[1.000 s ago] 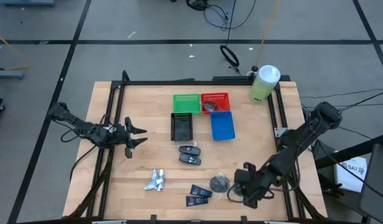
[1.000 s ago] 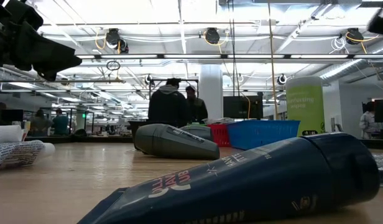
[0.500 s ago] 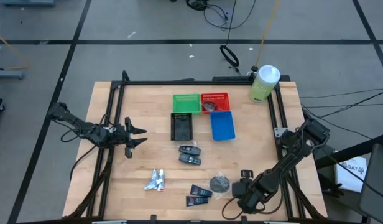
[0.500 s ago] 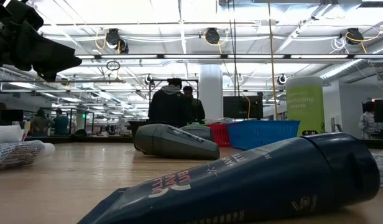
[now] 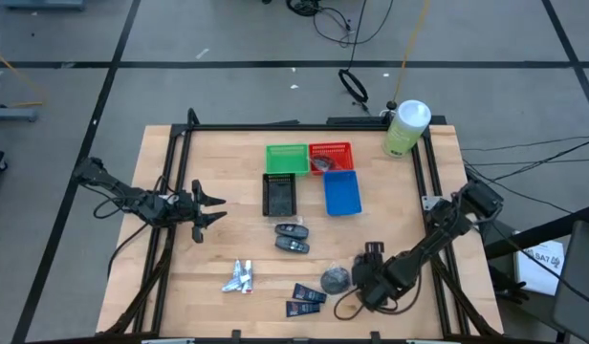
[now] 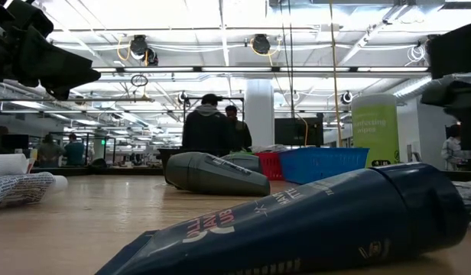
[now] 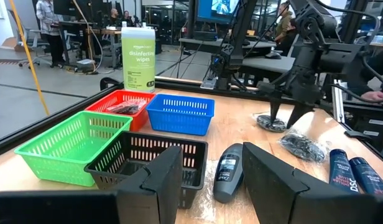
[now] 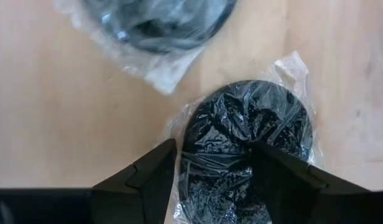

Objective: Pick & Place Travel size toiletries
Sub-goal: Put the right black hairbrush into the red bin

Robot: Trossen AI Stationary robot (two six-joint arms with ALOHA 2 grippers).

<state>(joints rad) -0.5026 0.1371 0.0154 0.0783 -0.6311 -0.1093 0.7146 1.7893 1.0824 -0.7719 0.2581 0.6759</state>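
Near the table's front edge, right gripper (image 8: 213, 171) poised, fingers spread, over a bagged disc (image 8: 247, 146).
Slippery wrap may slide or snag the second bagged disc (image 8: 157, 22) just beside; left gripper (image 5: 210, 207) waits, spread.

The table (image 5: 228, 191) is pale wood with a black frame. On it the green bin (image 5: 286, 158) touches a red bin (image 5: 330, 153); a blue bin (image 5: 342, 193) and a black bin (image 5: 280, 195) lie just in front of those. Right of the red bin stands a pale-green bottle (image 5: 405, 129) with a white cap. Near the black bin lie two black oval pieces (image 5: 292, 237), silver-white tubes (image 5: 239, 277), navy tubes (image 5: 305, 300) and a dark grey disc (image 8: 247, 149) in clear wrap.
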